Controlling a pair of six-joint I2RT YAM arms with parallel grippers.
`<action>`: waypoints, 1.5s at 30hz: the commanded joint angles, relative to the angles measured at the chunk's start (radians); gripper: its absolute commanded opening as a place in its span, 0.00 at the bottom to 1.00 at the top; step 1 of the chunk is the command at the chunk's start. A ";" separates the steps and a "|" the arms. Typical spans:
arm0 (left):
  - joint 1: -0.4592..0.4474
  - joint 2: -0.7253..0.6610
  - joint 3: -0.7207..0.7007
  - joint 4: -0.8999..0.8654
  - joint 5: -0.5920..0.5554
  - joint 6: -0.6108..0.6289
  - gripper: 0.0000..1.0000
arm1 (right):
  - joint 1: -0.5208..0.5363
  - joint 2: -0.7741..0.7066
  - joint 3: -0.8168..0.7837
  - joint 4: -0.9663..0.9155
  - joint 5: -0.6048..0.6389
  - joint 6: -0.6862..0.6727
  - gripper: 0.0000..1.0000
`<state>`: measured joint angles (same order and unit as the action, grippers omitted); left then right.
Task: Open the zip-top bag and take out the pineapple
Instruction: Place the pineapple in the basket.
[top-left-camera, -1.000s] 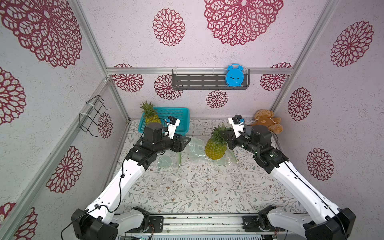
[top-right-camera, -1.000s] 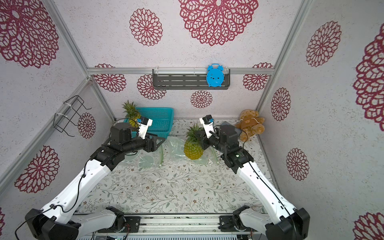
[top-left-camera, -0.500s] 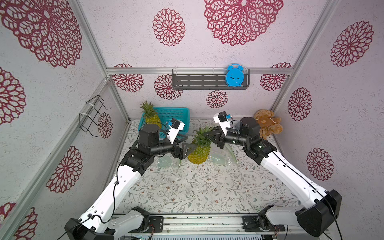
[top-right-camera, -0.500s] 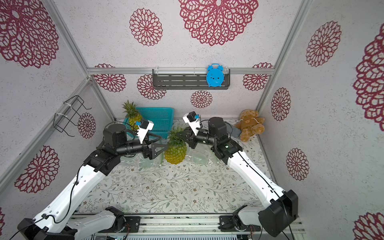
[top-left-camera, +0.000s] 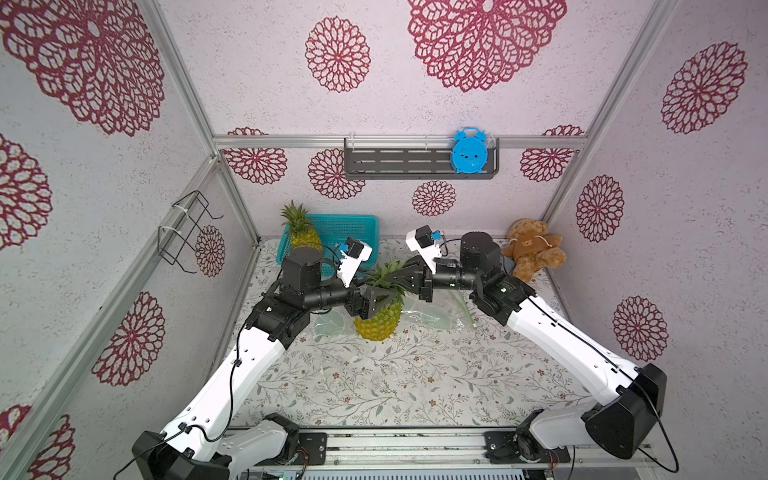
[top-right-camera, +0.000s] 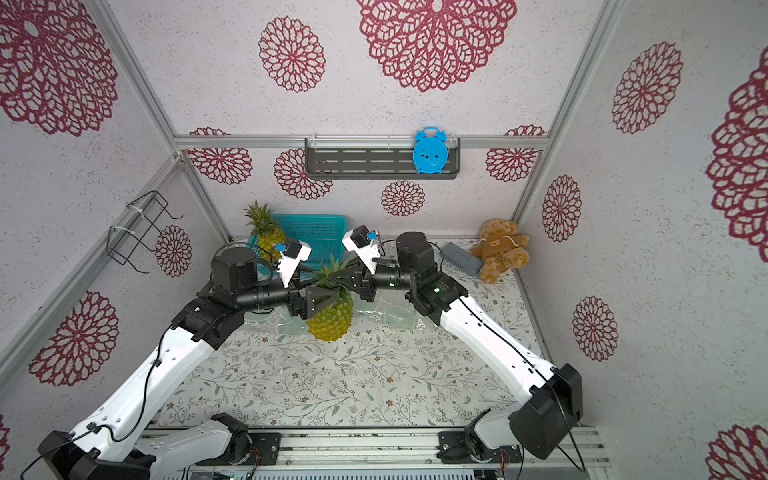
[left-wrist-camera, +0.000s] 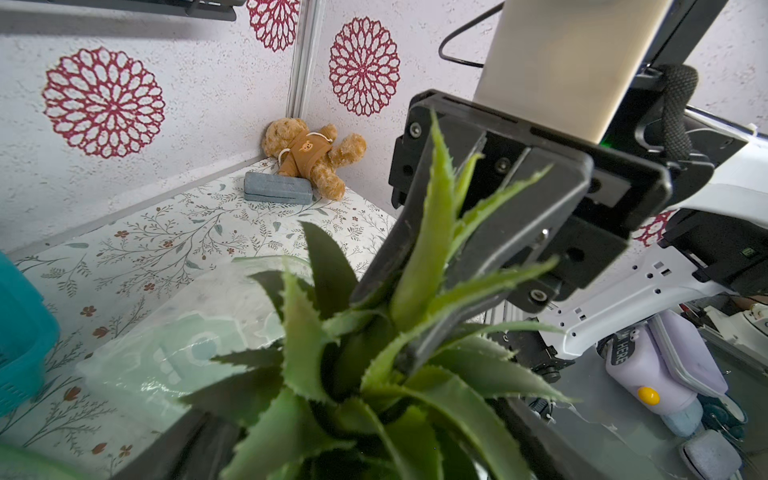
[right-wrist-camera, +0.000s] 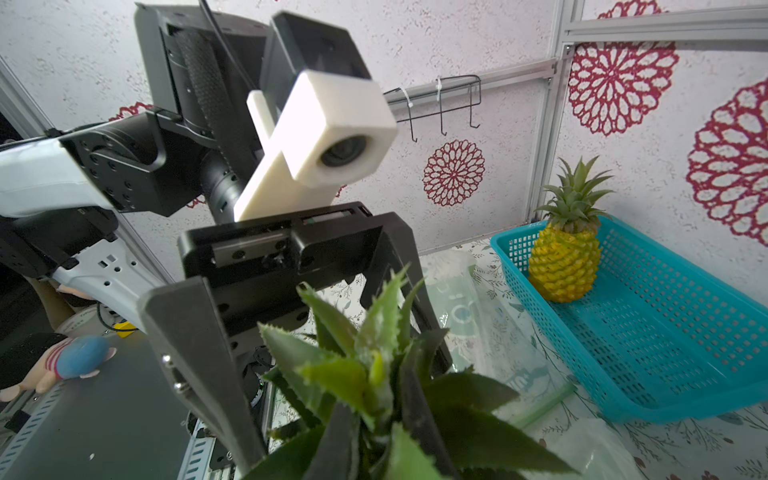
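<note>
**Out and held up high**

Down on the floral-print bench (top-left-camera: 415, 374), clear zip-top plastic bag (top-left-camera: 432, 319) lying flat. Held in the air above, fully outside it, yellow plastic pineapple with green leaf crown (top-left-camera: 376, 322), upright. Right hand (top-left-camera: 399, 276) clamped on the crown leaves. Left hand (top-left-camera: 384, 297) spread wide either side of the crown, not gripping.

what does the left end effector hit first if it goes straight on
Most likely the leafy top of the pineapple, between its open jaws; the right end effector grips it just beyond.
</note>
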<state>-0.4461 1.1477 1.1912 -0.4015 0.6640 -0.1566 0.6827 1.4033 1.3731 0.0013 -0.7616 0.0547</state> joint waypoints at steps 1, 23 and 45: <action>-0.008 0.013 0.002 0.019 -0.016 0.020 0.89 | 0.020 -0.020 0.082 0.122 -0.042 0.023 0.00; -0.027 -0.005 -0.039 0.168 -0.059 -0.070 0.00 | 0.049 -0.033 0.038 0.119 0.072 0.006 0.00; -0.022 0.092 0.077 0.208 -0.697 -0.164 0.00 | 0.045 -0.387 -0.364 0.283 0.930 -0.056 0.53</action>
<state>-0.4751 1.2259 1.1961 -0.3332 0.1493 -0.2874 0.7254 1.0592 1.0275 0.2211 0.0269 0.0082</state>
